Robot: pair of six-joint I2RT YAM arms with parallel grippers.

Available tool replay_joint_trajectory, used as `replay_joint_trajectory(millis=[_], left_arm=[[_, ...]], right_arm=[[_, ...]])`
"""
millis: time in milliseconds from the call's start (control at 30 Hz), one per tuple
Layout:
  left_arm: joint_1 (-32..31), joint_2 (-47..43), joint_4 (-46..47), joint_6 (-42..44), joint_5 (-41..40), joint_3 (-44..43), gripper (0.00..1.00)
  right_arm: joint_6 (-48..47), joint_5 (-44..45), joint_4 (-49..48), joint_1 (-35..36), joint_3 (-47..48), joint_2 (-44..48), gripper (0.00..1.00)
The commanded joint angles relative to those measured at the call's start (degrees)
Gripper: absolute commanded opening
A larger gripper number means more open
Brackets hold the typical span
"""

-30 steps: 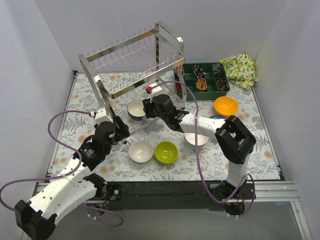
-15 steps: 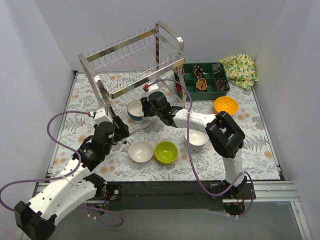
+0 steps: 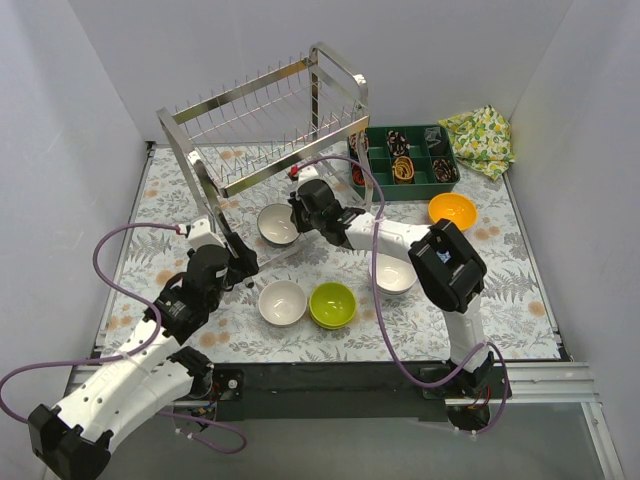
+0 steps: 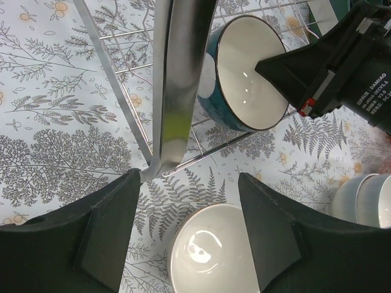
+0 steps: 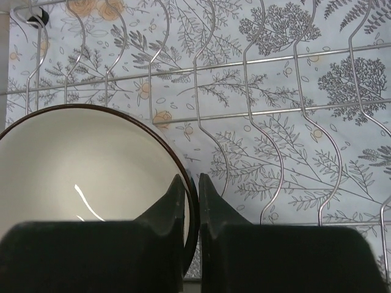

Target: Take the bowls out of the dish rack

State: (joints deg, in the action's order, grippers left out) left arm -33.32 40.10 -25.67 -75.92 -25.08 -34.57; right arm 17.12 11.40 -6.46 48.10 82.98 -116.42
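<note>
While R gripper (image 5: pixel 190 179) pinches its rim, bowl (image 4: pixel 247 70): teal outside, white inside.

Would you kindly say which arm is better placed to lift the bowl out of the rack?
Right: the right hand pinches the rim of the bowl; the left hand hangs open outside the rack.

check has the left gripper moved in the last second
No. The left gripper sits open at the same spot by the rack leg's foot in the top view.
</note>
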Motion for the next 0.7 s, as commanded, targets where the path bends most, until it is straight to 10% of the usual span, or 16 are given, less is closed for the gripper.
replay_joint_trajectory(millis=[0, 667], left_arm=[[0.27, -1.69, -0.35, -0.11, -0.58, 0.29, 0.65], [0.36, -6.26, -0.34, -0.11, -1.2, 0.55, 0.69]], right_arm=[[-1.65, -0.76, -0.66, 0.16, -1.32, 7.86, 0.01], [-16.06, -1.74, 2.32, 13.4, -20.66, 29.76, 0.01]])
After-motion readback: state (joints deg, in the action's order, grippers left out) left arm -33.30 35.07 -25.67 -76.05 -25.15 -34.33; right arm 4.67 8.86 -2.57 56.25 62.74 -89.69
